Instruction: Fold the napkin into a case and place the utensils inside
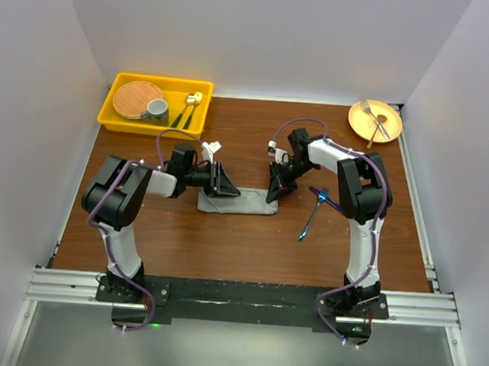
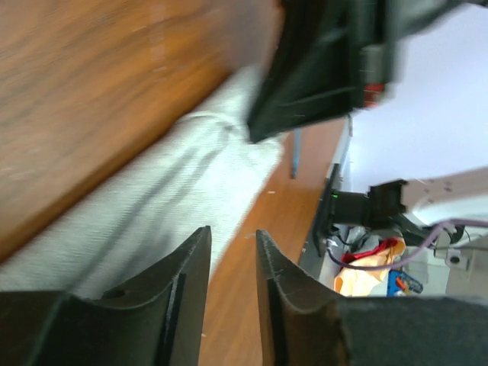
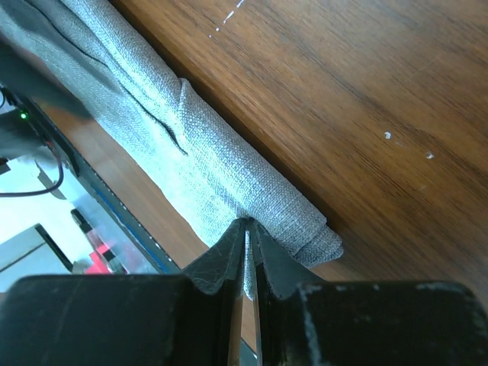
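**Napkin strip lies crosswise between the arms; utensils wait on the right**

The napkin (image 1: 243, 203) lies on the table (image 1: 249, 245) as a narrow folded strip. Its long axis runs left to right, with one arm at each end.

The right fingers (image 3: 217, 263) are pressed almost together midway across the strip's width at its right end. A sliver of grey cloth shows in the slit between them, so they are pinching the napkin there. The fold runs away from them diagonally in the right wrist view.

The left fingers (image 2: 187, 293) stand a little apart with nothing between them. They are above the middle of the strip, and the cloth stretches away ahead of them toward the other arm.

The blue utensils (image 1: 312, 216) lie on the table to the right of the strip, close beside the right arm and well away from the left. Their handles point roughly toward the near edge, across the strip's axis. By my reading the right arm is the nearer one to fetch them. They would need turning to line up with the strip's length before they slide in.
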